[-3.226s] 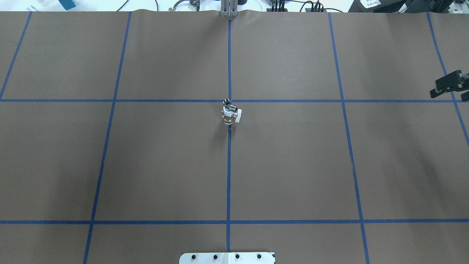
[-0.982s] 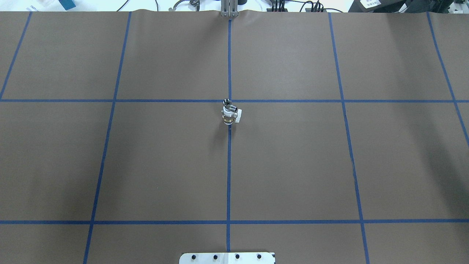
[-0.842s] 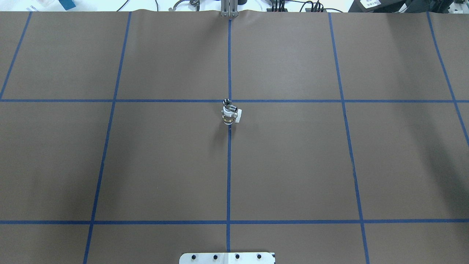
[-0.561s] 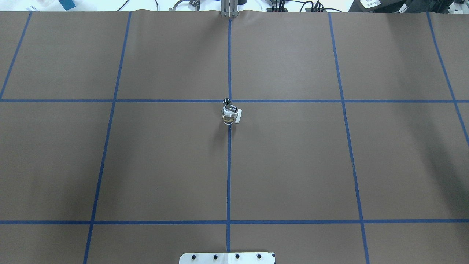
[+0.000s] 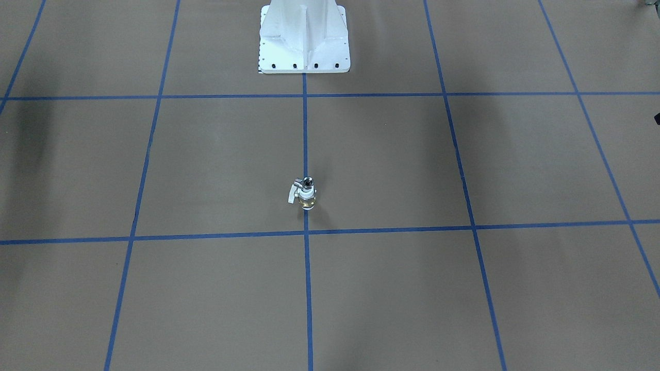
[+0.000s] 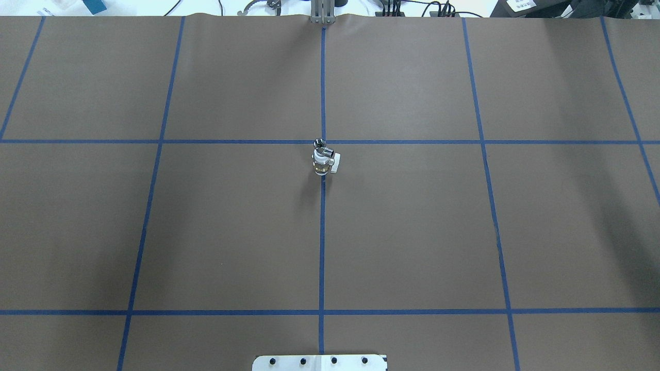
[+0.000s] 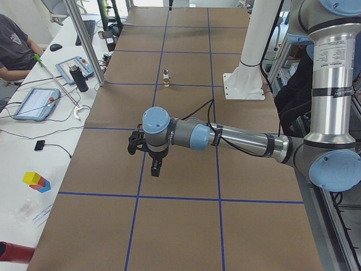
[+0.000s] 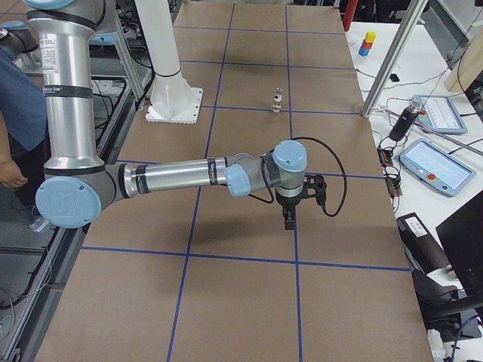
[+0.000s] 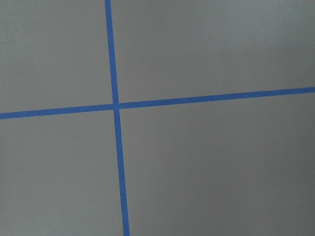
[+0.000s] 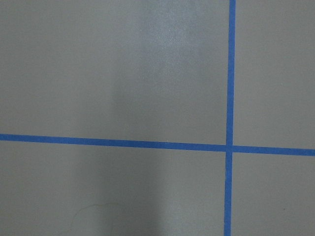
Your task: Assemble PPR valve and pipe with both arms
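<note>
Brown gridded counter [image 6: 412, 232]; the valve [image 6: 323, 162] stands centred, lever [image 6: 334, 165] at four o'clock. Probably light, rigid, slick: grip the brass middle. Left fingers [image 7: 156, 168], right fingers [image 8: 288, 219]: opening impossible to tell.

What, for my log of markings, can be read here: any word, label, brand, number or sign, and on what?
Nothing is legible in any view.
On the left arm, small print on its upright tube: too small to read.
On the right arm: the same.
The white label at the overhead view's top right: blurred.
On the PPR valve: no marking shows.
</note>
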Controlling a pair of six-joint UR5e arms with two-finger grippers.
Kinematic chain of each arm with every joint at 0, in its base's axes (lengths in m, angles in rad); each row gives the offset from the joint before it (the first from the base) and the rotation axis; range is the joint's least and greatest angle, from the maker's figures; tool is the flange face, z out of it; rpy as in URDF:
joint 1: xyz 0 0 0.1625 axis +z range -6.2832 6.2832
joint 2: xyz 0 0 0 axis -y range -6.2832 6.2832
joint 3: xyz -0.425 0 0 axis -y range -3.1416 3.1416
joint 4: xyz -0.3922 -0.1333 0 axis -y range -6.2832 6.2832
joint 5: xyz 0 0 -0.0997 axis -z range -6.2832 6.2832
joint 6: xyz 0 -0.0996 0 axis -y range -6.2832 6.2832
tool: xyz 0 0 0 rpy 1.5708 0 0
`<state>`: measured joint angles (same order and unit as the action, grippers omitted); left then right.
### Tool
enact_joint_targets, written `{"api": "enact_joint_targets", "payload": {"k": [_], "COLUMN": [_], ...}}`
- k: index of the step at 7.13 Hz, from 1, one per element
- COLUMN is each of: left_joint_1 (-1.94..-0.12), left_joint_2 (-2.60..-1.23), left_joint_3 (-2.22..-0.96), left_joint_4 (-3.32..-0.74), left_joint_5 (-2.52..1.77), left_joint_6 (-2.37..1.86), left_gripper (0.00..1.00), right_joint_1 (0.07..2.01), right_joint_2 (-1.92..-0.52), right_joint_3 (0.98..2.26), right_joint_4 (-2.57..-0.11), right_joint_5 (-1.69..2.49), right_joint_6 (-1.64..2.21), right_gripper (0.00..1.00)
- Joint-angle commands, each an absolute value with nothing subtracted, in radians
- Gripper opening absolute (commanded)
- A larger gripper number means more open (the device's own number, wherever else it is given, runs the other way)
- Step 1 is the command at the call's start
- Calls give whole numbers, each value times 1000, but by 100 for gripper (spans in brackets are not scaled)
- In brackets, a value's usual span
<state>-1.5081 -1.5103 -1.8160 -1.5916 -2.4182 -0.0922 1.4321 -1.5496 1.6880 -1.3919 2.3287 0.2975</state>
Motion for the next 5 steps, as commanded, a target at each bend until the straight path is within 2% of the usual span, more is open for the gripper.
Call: {"api": "enact_joint_targets", "payload": {"k": [1, 5], "left_joint_1": [-1508, -1509], "left_joint_2": [-1519, -1520], "left_joint_3": [-1818, -1835], "left_joint_4": [-1592, -1591], "left_joint_5": [-2418, -2425], "left_joint_6": [-91, -92], "left_gripper": [100, 100], "right_joint_1": [1431, 1431], "right_joint_2": [-1546, -1546], "right_joint_3": [1689, 1689], "right_joint_4": [-1390, -1390], "right_joint_5": [2332, 2332], "right_joint_6": [301, 301], "right_gripper": [100, 100]}}
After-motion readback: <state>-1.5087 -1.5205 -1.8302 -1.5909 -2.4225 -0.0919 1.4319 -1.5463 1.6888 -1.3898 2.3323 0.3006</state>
